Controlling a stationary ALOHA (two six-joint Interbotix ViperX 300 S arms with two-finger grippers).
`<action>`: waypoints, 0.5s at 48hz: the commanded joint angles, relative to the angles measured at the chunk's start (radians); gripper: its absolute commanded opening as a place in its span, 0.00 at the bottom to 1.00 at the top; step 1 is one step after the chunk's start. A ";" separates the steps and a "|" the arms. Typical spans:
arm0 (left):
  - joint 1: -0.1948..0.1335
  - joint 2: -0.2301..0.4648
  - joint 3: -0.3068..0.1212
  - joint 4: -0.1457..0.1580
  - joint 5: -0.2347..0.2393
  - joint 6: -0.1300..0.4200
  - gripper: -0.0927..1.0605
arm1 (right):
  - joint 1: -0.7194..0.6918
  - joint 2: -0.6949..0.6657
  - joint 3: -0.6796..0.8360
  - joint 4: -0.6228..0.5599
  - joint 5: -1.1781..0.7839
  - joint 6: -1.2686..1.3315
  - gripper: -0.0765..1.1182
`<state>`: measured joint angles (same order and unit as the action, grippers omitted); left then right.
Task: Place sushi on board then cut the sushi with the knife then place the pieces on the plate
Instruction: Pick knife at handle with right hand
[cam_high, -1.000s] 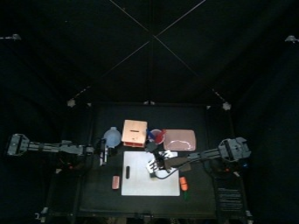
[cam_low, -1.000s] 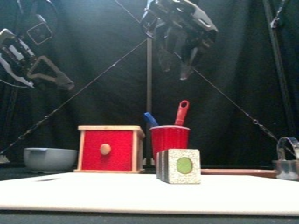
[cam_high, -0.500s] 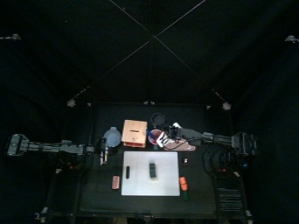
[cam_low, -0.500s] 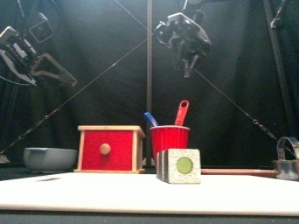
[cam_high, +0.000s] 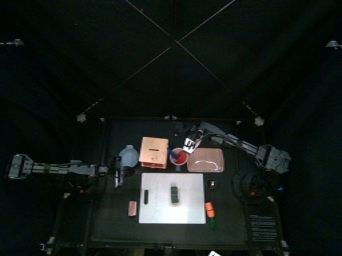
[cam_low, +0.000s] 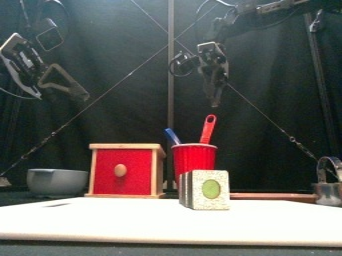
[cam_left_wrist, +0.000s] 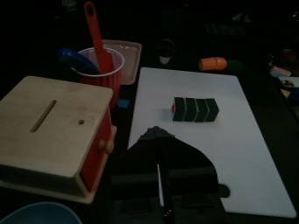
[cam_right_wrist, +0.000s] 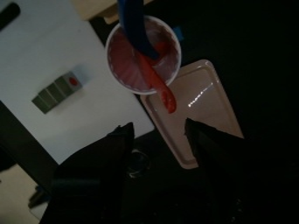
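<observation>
The dark green sushi roll (cam_high: 175, 193) (cam_low: 206, 189) (cam_left_wrist: 195, 108) lies whole on the white cutting board (cam_high: 174, 210) (cam_left_wrist: 239, 131). Behind the board stands the red cup (cam_high: 179, 157) (cam_low: 194, 158) (cam_right_wrist: 146, 54) holding a blue knife (cam_low: 173, 136) (cam_right_wrist: 135, 22) and a red knife (cam_low: 209, 128) (cam_right_wrist: 158, 79). My right gripper (cam_high: 191, 142) (cam_low: 211, 92) (cam_right_wrist: 163, 140) hangs open high above the cup, holding nothing. The pink plate (cam_high: 205, 160) (cam_right_wrist: 198, 109) lies right of the cup. My left gripper (cam_high: 120, 176) (cam_low: 60, 85) (cam_left_wrist: 158, 136) rests shut and raised at the board's left.
A wooden box with a red drawer (cam_high: 154, 152) (cam_low: 126, 170) stands left of the cup, and a blue-grey bowl (cam_high: 128, 157) (cam_low: 56, 180) beyond it. Small orange toys (cam_high: 132, 208) (cam_high: 209, 210) flank the board's front. A metal cutter (cam_low: 327, 185) sits at the far right.
My right gripper has left the board, risen and swung back to above the red cup. The sushi roll stays on the board. The left arm has not moved.
</observation>
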<state>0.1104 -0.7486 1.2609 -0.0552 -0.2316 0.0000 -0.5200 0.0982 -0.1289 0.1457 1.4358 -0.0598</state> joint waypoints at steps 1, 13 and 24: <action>0.011 0.002 -0.023 -0.005 -0.005 0.002 0.07 | -0.028 0.023 -0.048 0.040 0.018 -0.040 0.77; 0.014 0.002 -0.020 -0.006 -0.005 0.002 0.07 | -0.037 0.112 -0.095 0.086 0.041 -0.080 0.77; 0.017 0.002 -0.018 -0.006 -0.005 0.002 0.07 | -0.040 0.127 -0.072 0.097 0.044 -0.084 0.77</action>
<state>0.1227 -0.7486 1.2609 -0.0598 -0.2316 0.0000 -0.5553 0.2500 -0.1963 0.2362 1.4788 -0.1411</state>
